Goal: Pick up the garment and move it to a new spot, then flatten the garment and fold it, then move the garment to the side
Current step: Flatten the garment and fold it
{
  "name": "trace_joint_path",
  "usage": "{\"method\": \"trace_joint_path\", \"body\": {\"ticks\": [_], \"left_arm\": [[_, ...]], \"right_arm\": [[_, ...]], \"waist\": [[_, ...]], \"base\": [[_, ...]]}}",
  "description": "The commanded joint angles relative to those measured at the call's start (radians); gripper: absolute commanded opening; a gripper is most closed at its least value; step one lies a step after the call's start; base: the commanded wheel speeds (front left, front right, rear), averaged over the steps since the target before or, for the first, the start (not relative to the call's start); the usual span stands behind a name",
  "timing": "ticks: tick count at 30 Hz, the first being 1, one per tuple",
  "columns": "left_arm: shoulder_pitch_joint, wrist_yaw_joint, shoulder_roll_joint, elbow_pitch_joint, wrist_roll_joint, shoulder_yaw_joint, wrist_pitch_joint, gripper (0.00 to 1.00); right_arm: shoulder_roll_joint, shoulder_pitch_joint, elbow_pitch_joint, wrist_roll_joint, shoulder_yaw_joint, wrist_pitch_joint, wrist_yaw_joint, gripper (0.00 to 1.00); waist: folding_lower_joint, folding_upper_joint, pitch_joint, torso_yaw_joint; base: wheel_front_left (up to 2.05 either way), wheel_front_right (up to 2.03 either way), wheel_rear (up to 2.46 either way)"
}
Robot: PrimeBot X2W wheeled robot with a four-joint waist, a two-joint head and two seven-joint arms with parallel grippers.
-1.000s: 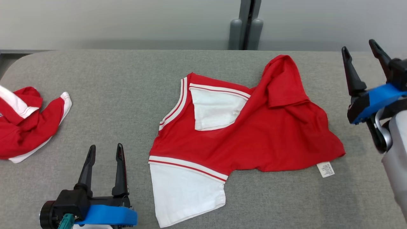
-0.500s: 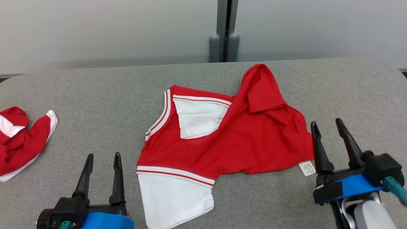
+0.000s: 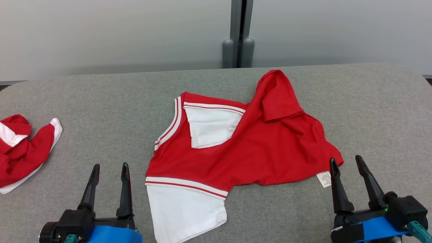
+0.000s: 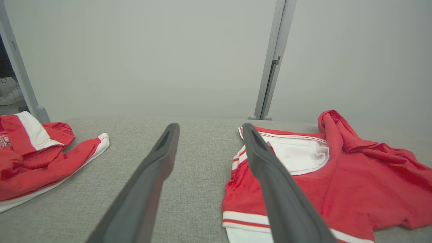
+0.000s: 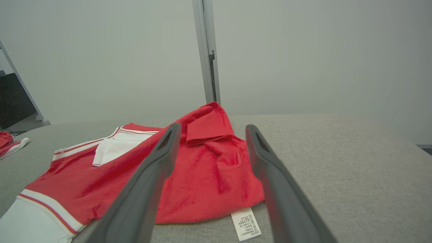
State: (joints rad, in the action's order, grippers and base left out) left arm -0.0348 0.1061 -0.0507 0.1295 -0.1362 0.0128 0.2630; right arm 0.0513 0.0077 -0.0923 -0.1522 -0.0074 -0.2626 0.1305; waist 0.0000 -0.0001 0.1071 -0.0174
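— What is it all resting on?
— A tabletop (image 3: 84, 101) covered in grey woven fabric, matte, with rounded far corners. It runs nearly the full width of the head view.
— And behind it?
— A pale grey wall (image 3: 101, 30), plain and smooth, split by a dark vertical post (image 3: 239, 27). Two rounded grey feet (image 3: 228, 53) stand at the post's base, just past the tabletop's far edge.
— Where's the garment?
— The garment (image 3: 270, 148), red with white striped trim, lies roughly mid-tabletop, a little toward the right. It is partly spread but rumpled. One red part is folded over on the far side, and a white sleeve (image 3: 185, 209) lies flat toward the near edge. A white care label (image 3: 324, 179) sticks out at its near right corner.
— Anything else on the fabric?
— A second garment (image 3: 23, 148), the same red and white, crumpled at the far left edge, well apart from the first.
— The grippers?
— The left gripper (image 3: 111, 164) is at the near left, fingers spread wide with nothing between them, just beside the white sleeve. The right gripper (image 3: 346, 158) is at the near right, likewise wide and empty, its fingertips near the care label and the garment's right corner.
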Motion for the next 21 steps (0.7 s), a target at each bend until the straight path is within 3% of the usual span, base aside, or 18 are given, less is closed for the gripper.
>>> {"method": "trace_joint_path", "body": {"ticks": [1,7,21], "left_arm": [[0.012,0.001,0.001,0.002,0.009,0.0,0.003,1.0],[0.086,0.01,0.0,0.036,0.033,0.007,0.003,1.0],[0.276,0.023,-0.068,0.41,0.01,0.093,0.003,1.0]], "right_arm": [[0.0,0.012,0.005,-0.007,0.005,-0.003,0.0,1.0],[0.0,-0.006,0.0,-0.017,0.023,-0.003,0.0,1.0],[0.0,-0.041,-0.024,-0.028,0.034,-0.003,0.001,1.0]], "waist": [[0.0,0.0001,0.003,-0.003],[0.0,0.0001,0.022,-0.014],[0.0,0.0001,0.079,-0.062]], "base": [[0.0,0.0,0.0],[0.0,0.0,0.0],[0.0,0.0,0.0]]}}
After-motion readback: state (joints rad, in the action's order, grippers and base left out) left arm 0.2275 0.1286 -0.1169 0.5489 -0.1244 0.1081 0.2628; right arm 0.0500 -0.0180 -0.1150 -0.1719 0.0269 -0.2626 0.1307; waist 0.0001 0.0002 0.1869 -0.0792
